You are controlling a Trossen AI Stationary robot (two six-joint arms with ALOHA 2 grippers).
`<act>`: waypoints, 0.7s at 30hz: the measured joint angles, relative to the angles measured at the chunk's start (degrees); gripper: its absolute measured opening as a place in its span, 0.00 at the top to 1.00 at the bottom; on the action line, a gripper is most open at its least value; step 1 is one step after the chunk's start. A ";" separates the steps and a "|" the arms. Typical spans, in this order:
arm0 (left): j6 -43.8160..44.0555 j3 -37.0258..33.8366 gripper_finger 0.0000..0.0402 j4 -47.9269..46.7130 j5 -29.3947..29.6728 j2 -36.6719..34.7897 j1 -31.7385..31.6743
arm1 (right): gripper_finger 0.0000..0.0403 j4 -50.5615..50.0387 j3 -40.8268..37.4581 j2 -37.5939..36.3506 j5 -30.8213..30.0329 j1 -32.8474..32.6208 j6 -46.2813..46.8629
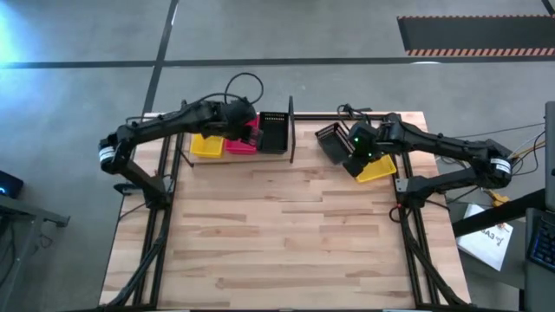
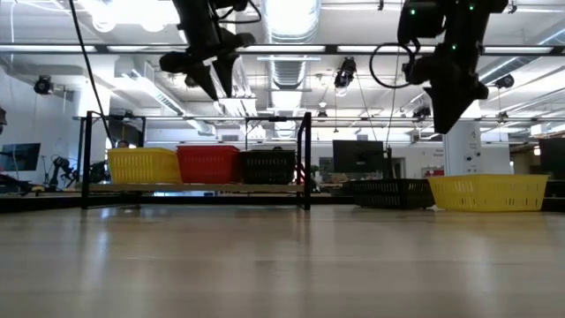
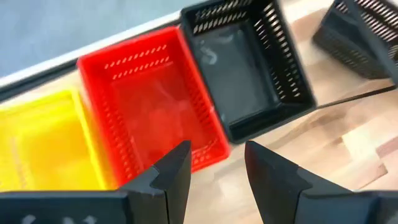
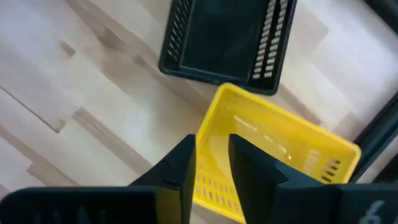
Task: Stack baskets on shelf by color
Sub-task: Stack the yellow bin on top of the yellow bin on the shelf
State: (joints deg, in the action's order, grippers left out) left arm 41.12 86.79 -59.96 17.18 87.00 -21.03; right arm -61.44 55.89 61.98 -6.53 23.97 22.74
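**Both grippers hover open above the baskets**

Left gripper (image 3: 214, 177) hangs above the shelf with its two dark fingers spread and nothing between them, over the front wall of the pinkish-red perforated plastic basket (image 3: 152, 106). Right gripper (image 4: 211, 165) hangs over the near wall of the loose yellow perforated basket (image 4: 273, 149), its fingers parted by a narrow gap and holding nothing.

On the light wooden shelf with thin black rods and posts (image 2: 305, 159), three mesh-sided rectangular baskets stand abreast, touching: yellow shelf basket (image 2: 143, 165), the pinkish-red one in the middle, and black shelf basket (image 2: 269, 166) beside the end post. Off the shelf, a loose black mesh basket (image 1: 330, 141) lies just beside the loose yellow one, both on the table's far right part under the right arm.

Everything rests on a pale butcher-block tabletop (image 1: 286, 234) with grey concrete floor around it. The low view alone shows the room behind: bright ceiling lights, ducts, and a dark monitor (image 2: 357, 156). It also shows both grippers well above the basket rims, which the overhead picture cannot show; the wrist views show each basket's empty inside.
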 joint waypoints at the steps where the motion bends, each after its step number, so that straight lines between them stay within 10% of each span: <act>1: -0.02 -0.52 0.66 1.39 0.70 0.00 0.58 | 0.75 0.37 -0.54 0.00 1.05 0.31 0.30; 11: 0.05 -7.83 0.66 16.95 -4.12 0.02 3.89 | 0.55 5.70 -8.71 0.04 3.74 0.56 6.28; 21: -6.03 -8.38 0.66 21.42 -6.28 -0.04 5.61 | 0.59 13.27 -13.92 2.84 -1.51 0.56 15.27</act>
State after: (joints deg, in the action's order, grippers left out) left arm 35.09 78.41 -38.54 10.90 86.96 -15.42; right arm -48.17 41.97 64.82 -8.04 24.53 38.01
